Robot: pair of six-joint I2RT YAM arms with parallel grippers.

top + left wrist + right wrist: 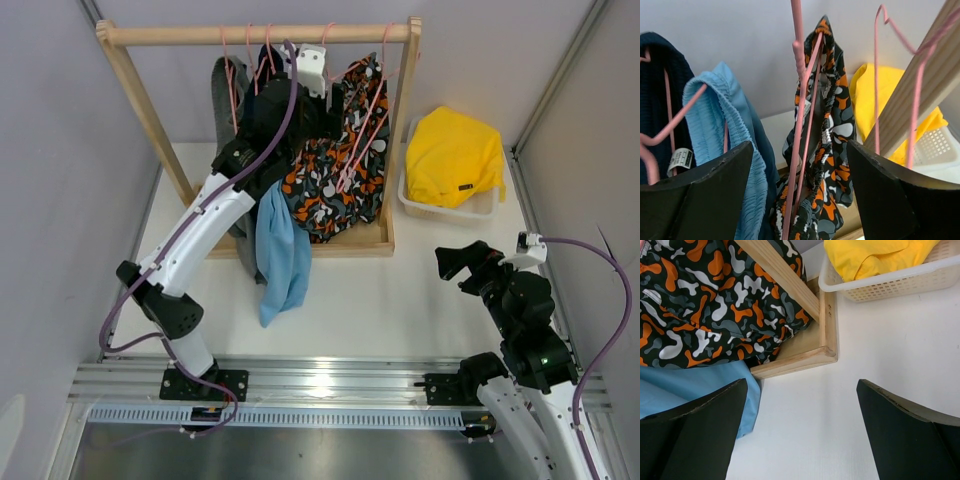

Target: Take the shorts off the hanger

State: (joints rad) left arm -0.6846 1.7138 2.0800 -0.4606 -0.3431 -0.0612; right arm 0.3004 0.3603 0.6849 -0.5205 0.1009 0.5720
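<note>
Shorts in black, orange and white camouflage fabric are hanging from a thin pink wire hanger on the wooden clothes rack, beside a light blue ribbed garment. I am holding my left claw up at the rail, released, its fingers standing wide on either side of that hanger. My right claw is hovering released over the white worktop, near the white plastic basket holding a yellow cloth.
</note>
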